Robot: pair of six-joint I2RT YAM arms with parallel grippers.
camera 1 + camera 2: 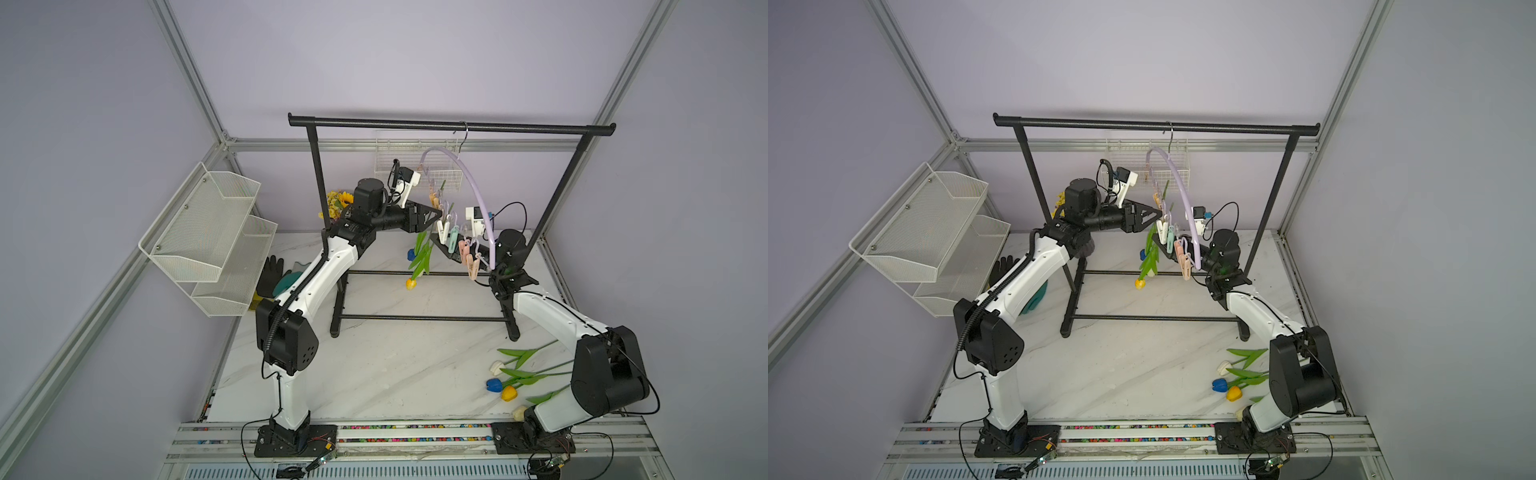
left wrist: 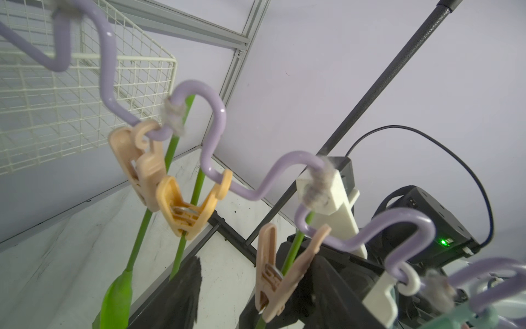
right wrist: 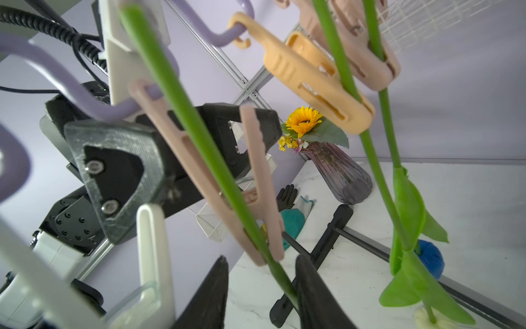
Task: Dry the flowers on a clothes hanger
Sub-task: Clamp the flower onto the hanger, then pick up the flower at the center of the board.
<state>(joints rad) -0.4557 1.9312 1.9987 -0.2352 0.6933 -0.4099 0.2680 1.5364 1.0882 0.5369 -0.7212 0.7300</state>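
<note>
Looking along my right gripper (image 3: 262, 284), I see its two black fingers standing apart, clamped on nothing. A green stem (image 3: 199, 134) runs down between them. It sits close against one finger (image 3: 316, 296), touching or not I cannot tell, with a clear gap to the other.

Just past those fingertips, up the stem, a pale pink peg (image 3: 256, 228) is pinched shut on it. My left gripper (image 1: 437, 214) faces the peg from the far side. Its fingers (image 3: 119, 176) are parted too, one on either side of the peg's spread handles; I cannot tell whether they touch the handles.

Above both sets of fingers, the peg hooks onto the wavy bar of the lilac clothes hanger (image 1: 469, 174), which hangs by its metal hook from the black garment rack (image 1: 449, 124). Further along the bar, beyond my left fingers, an orange peg (image 3: 316, 77) and another pink peg (image 3: 367, 59) each clip a stem, and those hung tulips (image 1: 419, 262) dangle head down.

Well away from both grippers, the loose tulips (image 1: 519, 374) lie on the marble table (image 1: 374, 365) beside my right arm's base. A purple vase (image 3: 338, 173) of sunflowers stands behind my left arm.
</note>
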